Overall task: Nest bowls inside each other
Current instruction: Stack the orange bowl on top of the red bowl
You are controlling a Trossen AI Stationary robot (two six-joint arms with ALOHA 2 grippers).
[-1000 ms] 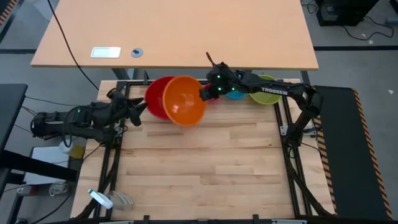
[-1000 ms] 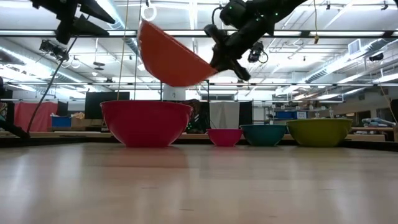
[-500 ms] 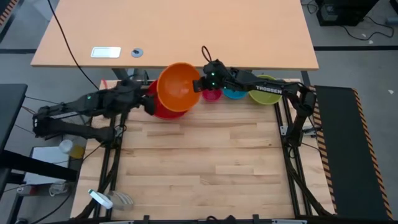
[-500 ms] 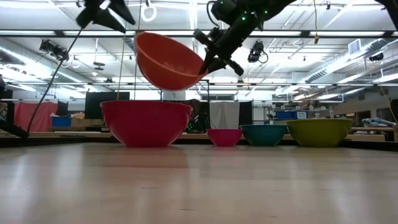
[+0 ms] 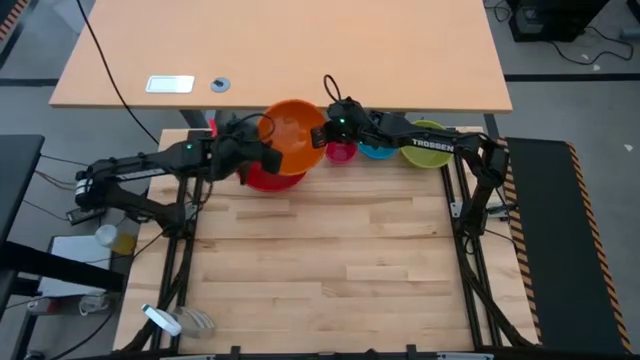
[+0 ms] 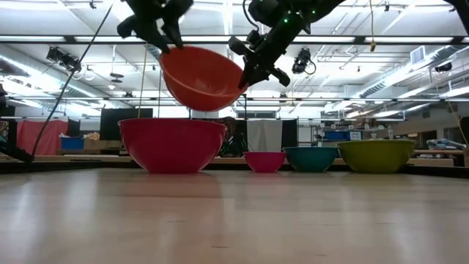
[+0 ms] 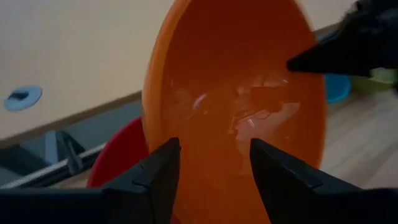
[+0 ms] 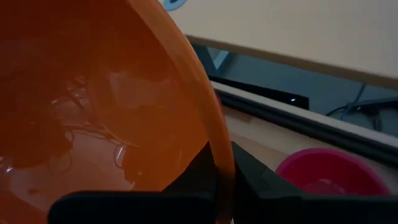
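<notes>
My right gripper [image 5: 322, 135] is shut on the orange bowl [image 5: 293, 135], which hangs opening up over the red bowl [image 6: 172, 143]. The red bowl stands on its base at the table's far left. My left gripper [image 5: 265, 150] is open at the orange bowl's left rim [image 6: 167, 53], its fingers [image 7: 165, 180] spread in front of the bowl's inside [image 7: 249, 93]. To the right, a row along the far edge holds the magenta bowl [image 5: 341, 152], the blue bowl [image 5: 377, 152] and the yellow-green bowl [image 6: 375, 155]. My right gripper has the orange bowl's rim on its right side [image 8: 219, 155], one finger [image 8: 200, 168] inside the bowl and one outside. It comes slanting down from the table's right. The bowl is lifted clear, near level, above the red bowl. My left gripper: I cannot tell whether it touches the rim.
A light wooden desk [image 5: 300, 50] stands beyond the far edge, with a white card [image 5: 170, 84] and a small disc [image 5: 220, 84] on it. Black frame rails [image 5: 180, 250] run along the table's left and right sides.
My left gripper has swung toward the table's right, from the left edge to the orange bowl's left rim, staying open. My right gripper has rolled its wrist. The orange bowl has turned from tilted steeply toward the table's right to almost level and has shifted over the red bowl.
</notes>
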